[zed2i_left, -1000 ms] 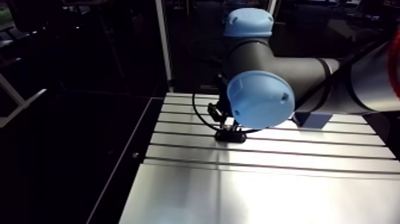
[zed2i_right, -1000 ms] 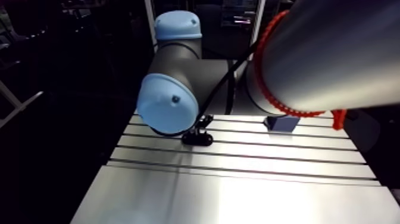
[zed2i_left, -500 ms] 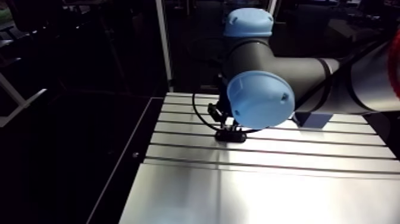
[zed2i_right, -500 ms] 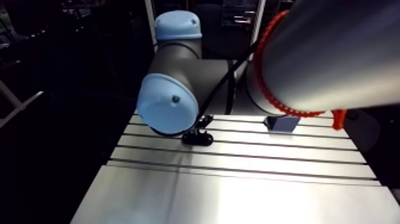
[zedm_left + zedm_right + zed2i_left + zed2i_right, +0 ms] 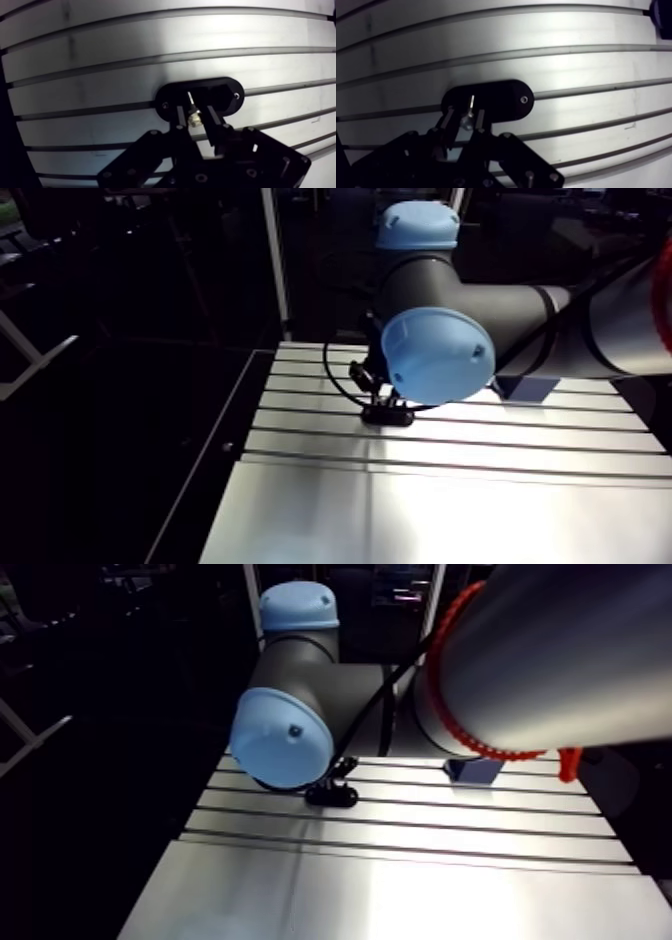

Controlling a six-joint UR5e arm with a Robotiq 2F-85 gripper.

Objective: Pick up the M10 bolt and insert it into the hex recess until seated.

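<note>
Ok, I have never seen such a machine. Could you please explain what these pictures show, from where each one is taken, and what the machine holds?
It is one robot arm with light-blue joint caps, working at a slotted aluminium table. The two arm views come from a camera that stands apart from the arm, so you look down on its joints. The two wrist views come from a camera at the gripper, looking down past its two black fingers. On the table lie a black oval plate and, farther off, a dark blue block. The fingers are open around a small metal bolt that stands at the plate, not held. Whether its tip has entered the plate, I cannot tell.
</note>
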